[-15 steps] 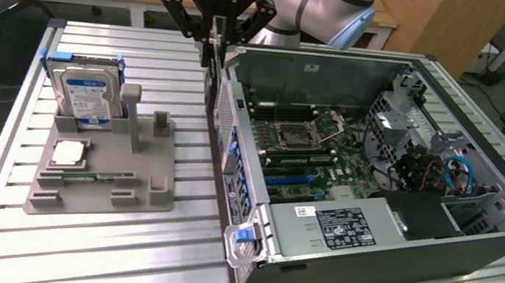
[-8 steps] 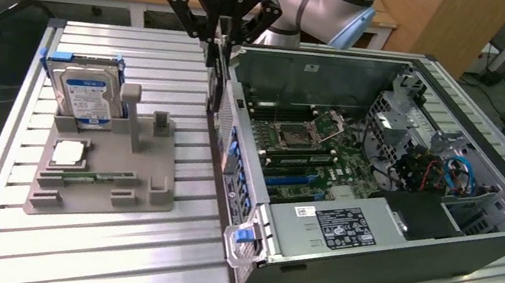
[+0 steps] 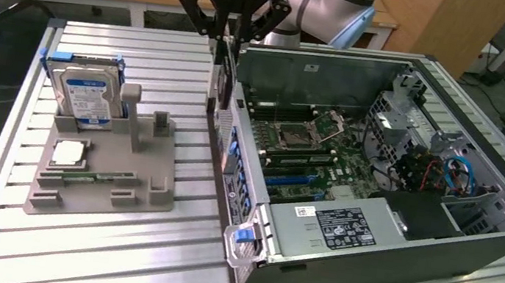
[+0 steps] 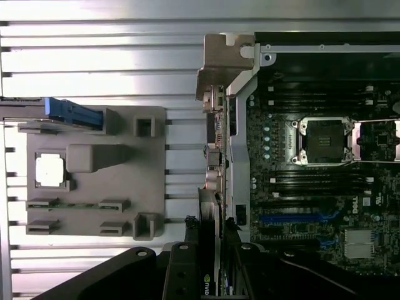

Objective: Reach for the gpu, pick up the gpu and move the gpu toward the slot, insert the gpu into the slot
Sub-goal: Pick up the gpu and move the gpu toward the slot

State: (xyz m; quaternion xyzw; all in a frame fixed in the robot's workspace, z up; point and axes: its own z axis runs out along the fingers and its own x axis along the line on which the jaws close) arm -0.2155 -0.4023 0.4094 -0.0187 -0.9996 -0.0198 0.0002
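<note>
1. Exterior view: arm upright, tool point(image 3: 230, 40) pointing down and pinching the gpu point(image 3: 225, 86) edge-on above the computer case point(image 3: 412, 272) wall; slot point(image 3: 291, 180) inside the case.
2. Wrist view: gpu point(image 4: 222, 59) pale bracket over the case wall, apart from the blue slot point(image 4: 300, 219).

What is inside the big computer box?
A green motherboard with a square silver socket and a blue slot, blue cables, and a silver power box. Whatever sits under that power box is covered.
</note>
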